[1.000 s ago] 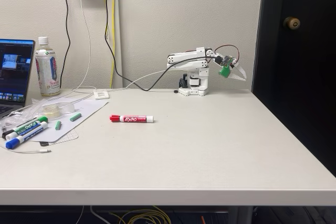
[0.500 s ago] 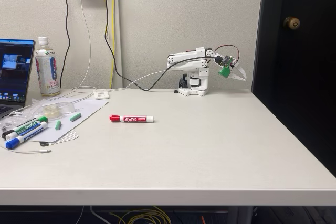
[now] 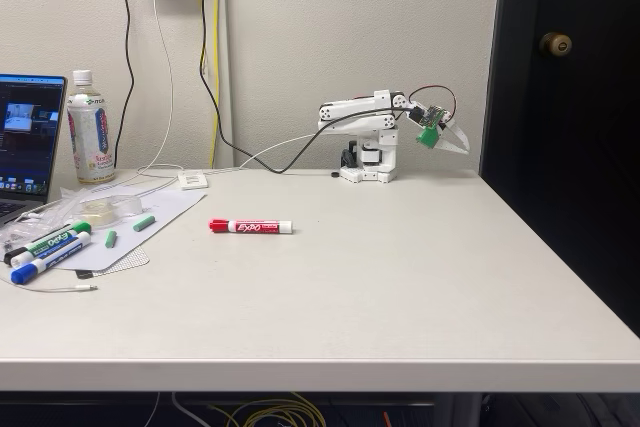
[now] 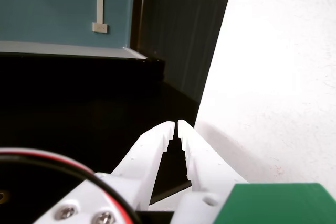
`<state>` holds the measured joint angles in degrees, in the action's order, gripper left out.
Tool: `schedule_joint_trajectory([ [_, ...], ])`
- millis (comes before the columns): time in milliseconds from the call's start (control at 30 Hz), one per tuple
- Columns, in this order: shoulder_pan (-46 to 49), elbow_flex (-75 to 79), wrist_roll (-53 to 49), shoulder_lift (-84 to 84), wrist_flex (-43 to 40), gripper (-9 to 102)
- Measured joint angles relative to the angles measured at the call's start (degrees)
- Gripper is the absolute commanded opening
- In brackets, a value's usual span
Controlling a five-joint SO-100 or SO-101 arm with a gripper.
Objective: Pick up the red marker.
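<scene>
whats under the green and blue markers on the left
In the fixed view, the green marker and blue marker lie on a white sheet on the table. What lies beneath that sheet is covered.

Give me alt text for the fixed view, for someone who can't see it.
A red marker lies flat near the middle of a white table, untouched. A small white robot arm sits folded at the table's far edge, its gripper empty. A laptop, bottle and other markers sit at the left.
</scene>
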<state>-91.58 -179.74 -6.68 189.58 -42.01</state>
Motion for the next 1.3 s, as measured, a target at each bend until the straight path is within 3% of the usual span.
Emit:
schedule_joint_trajectory([
  [467, 0.09, 0.0, 0.0, 0.0, 0.7, 0],
  [833, 7.21, 3.87, 2.2, 0.0, 7.12, 0],
  [1100, 15.47, 9.84, 3.16, 0.0, 16.52, 0],
  [1200, 18.37, 16.96, 5.1, -0.26, 15.21, 0],
  [1300, 21.45, 27.69, 6.42, -4.13, 8.88, 0],
])
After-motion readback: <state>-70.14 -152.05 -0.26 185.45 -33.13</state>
